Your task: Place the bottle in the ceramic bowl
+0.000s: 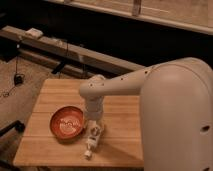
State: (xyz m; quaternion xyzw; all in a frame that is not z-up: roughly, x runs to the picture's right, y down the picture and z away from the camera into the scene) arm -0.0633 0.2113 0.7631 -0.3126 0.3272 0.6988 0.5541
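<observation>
The ceramic bowl (66, 123) is round, shallow and red-orange with whitish markings inside. It sits on the wooden table (55, 97), left of centre. The bottle (92, 142) is slim and pale. It lies on the table just right of the bowl, with its narrow cap end pointing to the front edge. My gripper (95, 128) hangs from the white arm and is still above the bottle's far end, right next to the bowl's rim. The arm hides the bottle's far end.
The robot's large white body (175, 120) fills the right side and covers the table's right part. A long dark rail (75, 52) runs behind the table. Cables (15, 80) lie on the floor at the left.
</observation>
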